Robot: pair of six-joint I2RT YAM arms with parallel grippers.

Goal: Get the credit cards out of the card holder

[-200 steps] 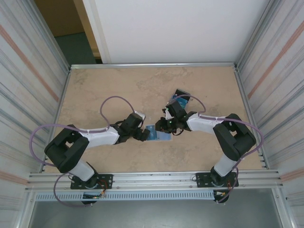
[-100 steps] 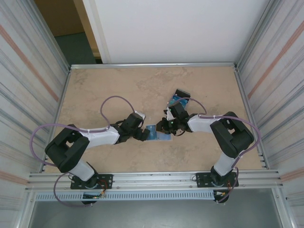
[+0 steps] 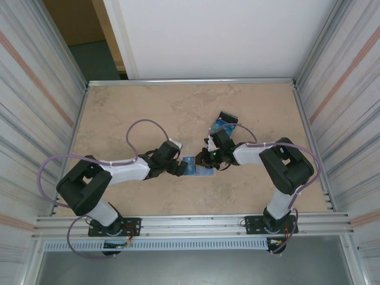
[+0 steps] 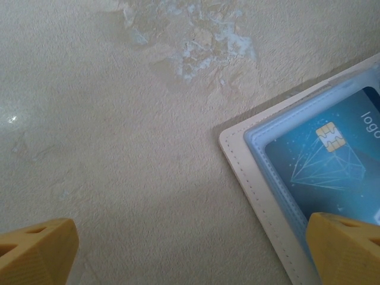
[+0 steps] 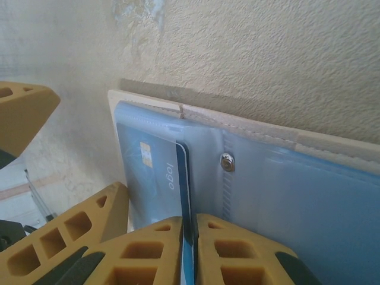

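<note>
The thin blue plastic credit card (image 5: pixel 148 172), pinched at its edge by the closed right claw (image 5: pixel 189 234), should be drawn straight along the pocket of the flat tan-and-pale-blue card holder (image 5: pixel 285 178) lying open on the beige desk (image 4: pixel 119 119) between the arms, while the holder is pinned by the wide-open, empty left claw (image 4: pixel 190 246), one finger over its corner. Whether further cards sit behind it cannot be made out.

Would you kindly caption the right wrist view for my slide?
Right gripper pinches the teal credit card tucked in the open card holder.
</note>
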